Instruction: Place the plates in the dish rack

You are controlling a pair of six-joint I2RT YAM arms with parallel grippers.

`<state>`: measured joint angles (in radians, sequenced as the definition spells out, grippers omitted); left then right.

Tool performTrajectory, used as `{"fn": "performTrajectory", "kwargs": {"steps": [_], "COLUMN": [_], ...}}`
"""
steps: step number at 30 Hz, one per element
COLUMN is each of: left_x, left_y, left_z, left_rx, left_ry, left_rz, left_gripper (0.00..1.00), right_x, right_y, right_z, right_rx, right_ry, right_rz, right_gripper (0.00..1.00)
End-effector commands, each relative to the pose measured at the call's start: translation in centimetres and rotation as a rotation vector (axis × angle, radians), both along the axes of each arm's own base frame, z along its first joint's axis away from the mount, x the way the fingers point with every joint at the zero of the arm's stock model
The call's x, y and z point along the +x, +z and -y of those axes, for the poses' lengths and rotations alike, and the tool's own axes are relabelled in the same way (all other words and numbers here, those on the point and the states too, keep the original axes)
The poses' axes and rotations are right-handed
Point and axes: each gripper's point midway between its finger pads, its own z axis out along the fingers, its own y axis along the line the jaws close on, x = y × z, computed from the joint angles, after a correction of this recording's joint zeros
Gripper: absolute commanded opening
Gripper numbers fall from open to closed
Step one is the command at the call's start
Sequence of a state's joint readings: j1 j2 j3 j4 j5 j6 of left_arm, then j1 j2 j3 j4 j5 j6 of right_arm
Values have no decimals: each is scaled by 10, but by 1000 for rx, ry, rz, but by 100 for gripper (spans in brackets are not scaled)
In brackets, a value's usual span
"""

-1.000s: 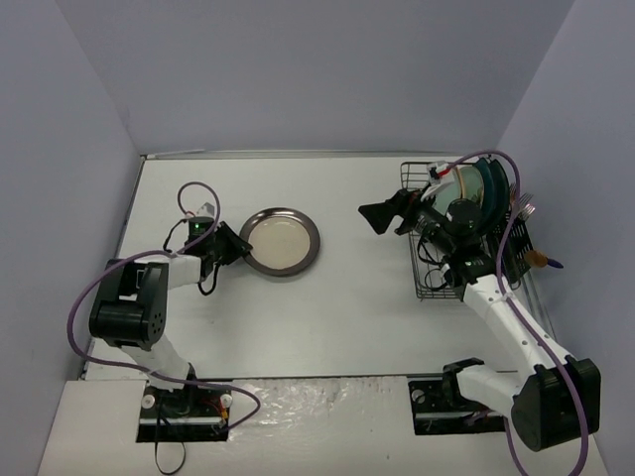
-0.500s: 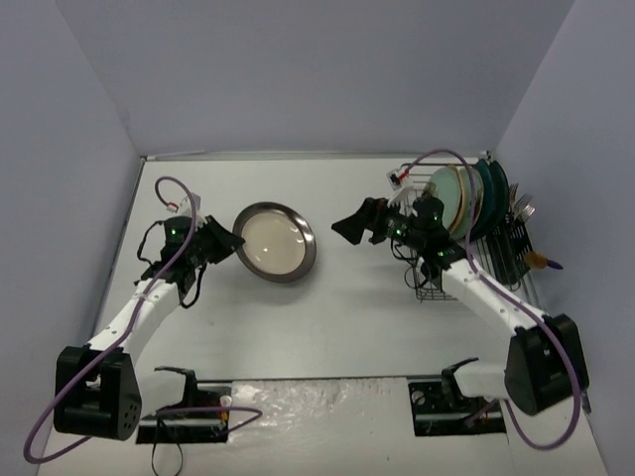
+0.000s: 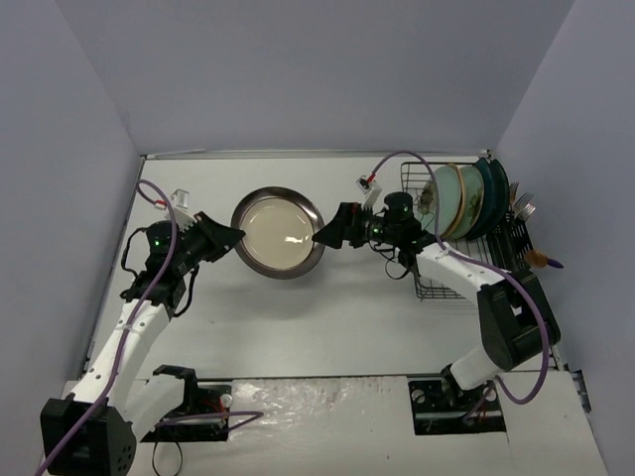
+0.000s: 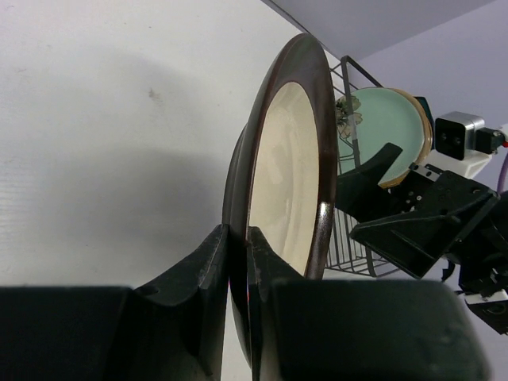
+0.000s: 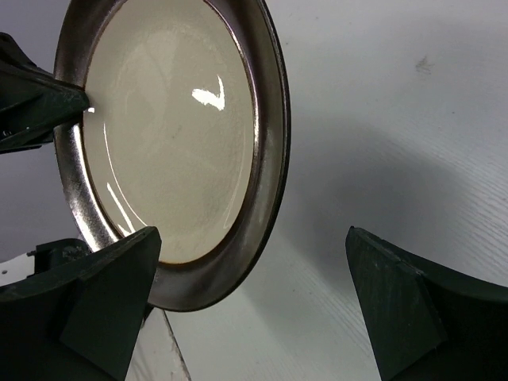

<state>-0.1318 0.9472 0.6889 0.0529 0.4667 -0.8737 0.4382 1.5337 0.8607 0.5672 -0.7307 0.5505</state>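
Note:
A cream plate with a dark brown rim [image 3: 278, 233] is off the table, tilted partway. My left gripper [image 3: 230, 238] is shut on its left rim; in the left wrist view the fingers pinch the rim of the plate [image 4: 290, 167] at the gripper [image 4: 238, 234]. My right gripper [image 3: 322, 238] is open at the plate's right edge, nothing between its fingers. In the right wrist view the plate [image 5: 171, 135] fills the upper left, its lower rim reaching between the spread fingers of the gripper [image 5: 252, 238]. The black wire dish rack [image 3: 437, 286] holds a mint-green plate [image 3: 451, 198] and dark teal plates [image 3: 491, 186] upright.
A cutlery holder with utensils [image 3: 523, 238] hangs on the rack's right side. The rack's near part has bare prongs. Grey walls close in the white table [image 3: 327, 317] on three sides. A purple cable [image 3: 397, 159] arcs above the right arm.
My left arm lifted the plate off the table and tipped it up, shifting slightly right. My right gripper swung left from the rack to the plate's right edge, staying open.

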Motion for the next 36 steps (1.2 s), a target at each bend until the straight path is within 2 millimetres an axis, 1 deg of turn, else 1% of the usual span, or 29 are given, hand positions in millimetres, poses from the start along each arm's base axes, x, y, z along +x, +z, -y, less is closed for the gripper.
{"fn": "performTrajectory", "kwargs": {"steps": [1,4,8,9,12,16,20,23,25,27,29,31,32,33,34,35,36], "left_x": [-4,-5,-7,-7,-7,-7,-6,-4,-4,-3,-4,-3,-4,-5,-8,-9,-10], "left_y": [101,105,110,110,107,103,98,84,77,69,59,54,51,45,38,36,36], "left_z": [13,15,17,17,18,18,17,15,14,12,8,2,-3,-8,-12,-16,-21], "left_rx": [-146,-156,-176,-176,-174,-176,-155,-122,-102,-80,-42,10,53,90,121,151,193], "left_ry": [-63,-72,-85,-86,-93,-94,-91,-81,-79,-68,-56,-34,-18,-4,6,15,29], "left_rz": [293,303,326,325,320,316,311,274,261,247,213,207,198,174,145,135,132], "left_gripper": [0,0,0,0,0,0,0,0,2,10,22,34,38,45,53,59,66], "right_x": [3,0,0,0,1,1,2,7,9,12,15,20,25,28,29,31,34], "right_y": [49,50,48,49,53,56,62,66,74,75,82,93,107,113,115,120,129], "right_z": [-22,-28,-32,-32,-33,-34,-30,-25,-20,-13,-6,4,12,19,26,33,42], "right_rx": [109,132,144,150,166,174,160,132,111,65,31,-15,-33,-64,-103,-130,-158], "right_ry": [95,120,137,138,136,136,113,70,41,7,-29,-86,-137,-174,-199,-228,-275], "right_rz": [143,142,130,132,136,143,162,184,216,227,256,300,338,361,373,390,414], "right_gripper": [97,91,79,79,64,38,17,1,0,0,0,0,0,0,0,0,0]}}
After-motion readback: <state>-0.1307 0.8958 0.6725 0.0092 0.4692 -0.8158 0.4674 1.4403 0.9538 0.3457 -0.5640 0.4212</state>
